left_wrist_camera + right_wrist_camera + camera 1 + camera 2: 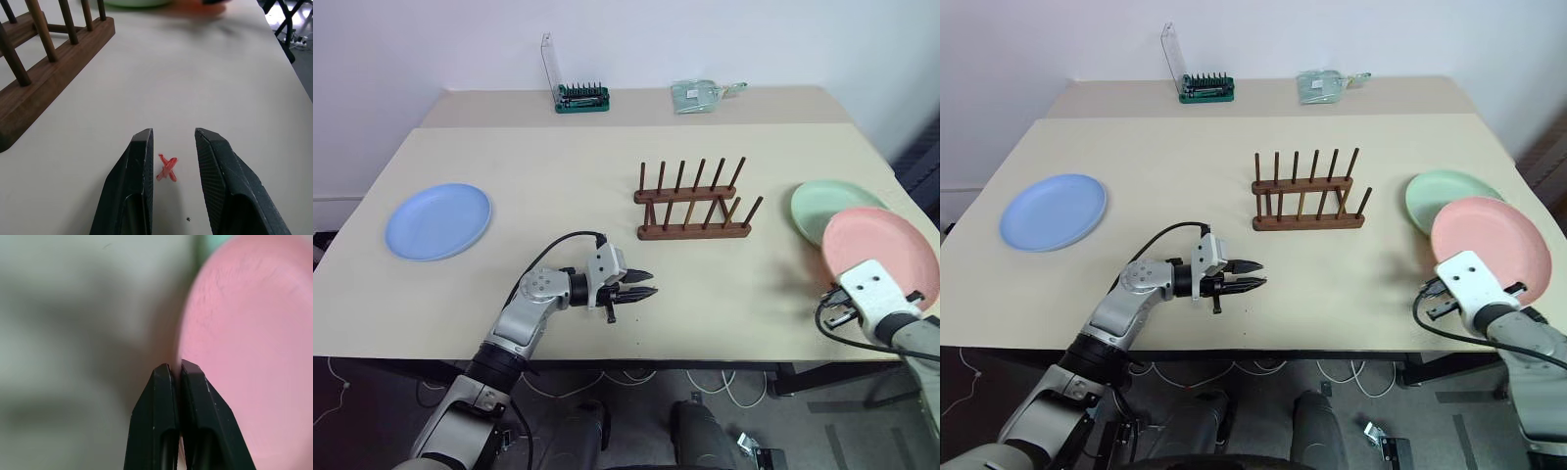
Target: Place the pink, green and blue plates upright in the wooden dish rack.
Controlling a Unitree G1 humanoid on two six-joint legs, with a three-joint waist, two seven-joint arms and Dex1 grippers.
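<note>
Right gripper (177,369) at near right table edge, jaws pinched tight on rim of pink plate (881,250). Pink plate lies over near side of green plate (829,205), at right end of table (558,157). Left gripper (640,285) low over table near front middle, jaws a bit apart, nothing between them, red X mark (167,167) under them. Wooden dish rack (693,203) in middle, no plates in it. Blue plate (438,221) flat at far left. Green tool holder (579,96) and clear bag (697,94) at back edge.
</note>
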